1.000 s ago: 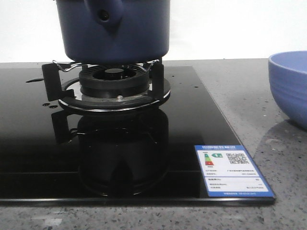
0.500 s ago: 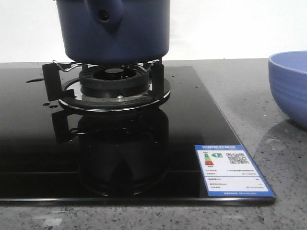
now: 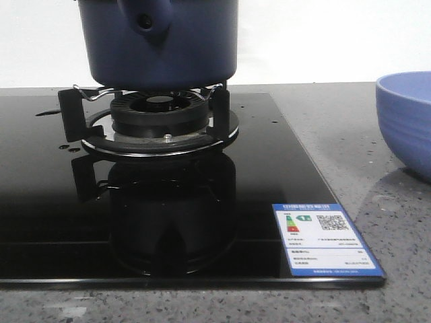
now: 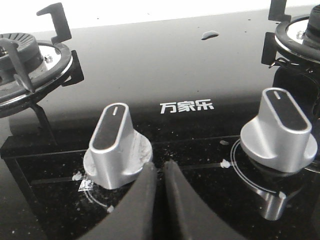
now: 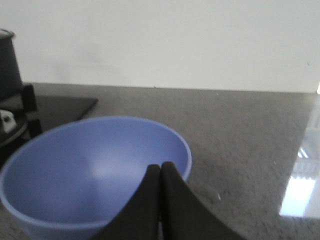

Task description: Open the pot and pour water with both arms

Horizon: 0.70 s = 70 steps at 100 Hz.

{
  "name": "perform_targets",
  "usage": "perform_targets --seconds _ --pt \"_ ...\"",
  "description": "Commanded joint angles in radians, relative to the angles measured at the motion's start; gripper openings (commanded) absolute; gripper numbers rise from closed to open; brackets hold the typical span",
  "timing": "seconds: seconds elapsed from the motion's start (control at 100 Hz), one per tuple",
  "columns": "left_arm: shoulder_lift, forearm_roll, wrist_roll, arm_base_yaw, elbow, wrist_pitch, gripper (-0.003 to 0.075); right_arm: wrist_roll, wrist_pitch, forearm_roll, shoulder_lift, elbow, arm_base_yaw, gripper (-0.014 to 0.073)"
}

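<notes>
1. Farthest left, my left claw (image 4: 159, 172) hangs low over the front strip of the black glass cooktop (image 4: 165, 60). Its two dark fingers (image 4: 142, 200) are pressed nearly together, a thin slit between the tips, with nothing in them.
2. Just beside those fingertips stands a silver control knob (image 4: 116, 147); a second silver knob (image 4: 278, 131) sits well apart from it, with white brand lettering (image 4: 186, 106) printed on the glass between them. Only my left wrist view shows these knobs, and it also catches the edge of a second burner (image 4: 25, 65) at the far side.
3. In the front view, the dark navy pot (image 3: 158, 42) sits upright on the black pan support (image 3: 151, 108) over the burner (image 3: 159, 113), in the upper left of the frame. Its straight sides run vertically; the top is cut off, so I cannot tell about a lid. Its stubby knob with the round hole (image 3: 144, 20) points toward the camera.
4. An energy label (image 3: 326, 239) sticks to the cooktop's near right corner.
5. The light blue bowl (image 3: 406, 121) rests on the speckled grey counter (image 3: 350, 134), right of the cooktop and well apart from the pot. The front view shows only its outer wall.
6. My right claw (image 5: 160, 167) hovers at the bowl's near rim, fingers closed tip to tip, gripping nothing. Only this wrist view shows the bowl's interior (image 5: 95, 170).
</notes>
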Motion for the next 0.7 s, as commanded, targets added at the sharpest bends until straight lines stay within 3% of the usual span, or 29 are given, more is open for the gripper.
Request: perform_targets --seconds 0.0,0.11,0.3,0.69 --pt "-0.028 -0.009 -0.008 0.003 0.03 -0.037 -0.002 0.024 -0.132 -0.044 0.015 0.07 -0.038 -0.0063" --pt "-0.028 -0.009 -0.008 0.003 0.03 -0.037 -0.002 0.024 -0.132 -0.044 0.013 0.155 -0.05 -0.0063" --pt "-0.028 -0.009 -0.008 0.003 0.03 -0.037 -0.002 0.024 0.091 -0.042 -0.047 0.153 -0.05 -0.0064" --pt "-0.028 -0.009 -0.008 0.003 0.03 -0.037 -0.002 0.024 0.077 -0.05 -0.053 0.153 -0.051 -0.0063"
